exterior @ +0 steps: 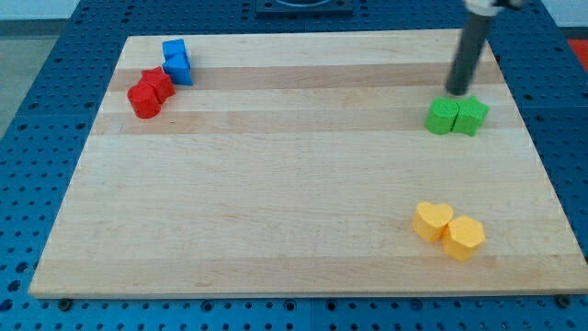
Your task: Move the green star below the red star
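Two green blocks lie side by side at the view's right: the left green block and the right green block; the right one is the star. Two red blocks touch at the view's upper left: one red block that looks star-shaped and a rounder red block just below-left of it. My tip stands just above the green pair, right at their top edge, about midway between the two.
Two blue blocks lie stacked close together just up and right of the red ones. A yellow heart and a yellow hexagon touch at the view's lower right. The wooden board lies on a blue pegboard surface.
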